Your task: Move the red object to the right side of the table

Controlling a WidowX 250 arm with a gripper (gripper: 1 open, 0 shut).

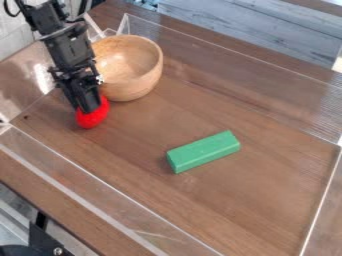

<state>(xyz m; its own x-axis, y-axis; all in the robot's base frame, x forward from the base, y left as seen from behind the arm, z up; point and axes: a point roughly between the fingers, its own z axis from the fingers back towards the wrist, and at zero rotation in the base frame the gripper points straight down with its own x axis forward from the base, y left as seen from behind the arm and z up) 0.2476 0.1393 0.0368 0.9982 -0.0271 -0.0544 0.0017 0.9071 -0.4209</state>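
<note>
Bowl [126, 67] at table's [267, 190] far left corner, about 11 o'clock from centre. Strawberry toy [90, 117] on tabletop just beside bowl, at its 7 o'clock, gripper [86, 103] directly over it. Block [203, 151] well apart, 4 o'clock from toy.

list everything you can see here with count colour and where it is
small red rounded toy: one, bright red, left part of the table, under the gripper tips, beside the bowl
round wooden bowl: one, light tan, back left of the table
green rectangular block: one, green, lying flat near the middle, towards the right
dark wood-grain table: one, dark brown, edged with clear plastic walls
black robot gripper: one, black, reaching down onto the red toy, jaws closed around its top
</note>
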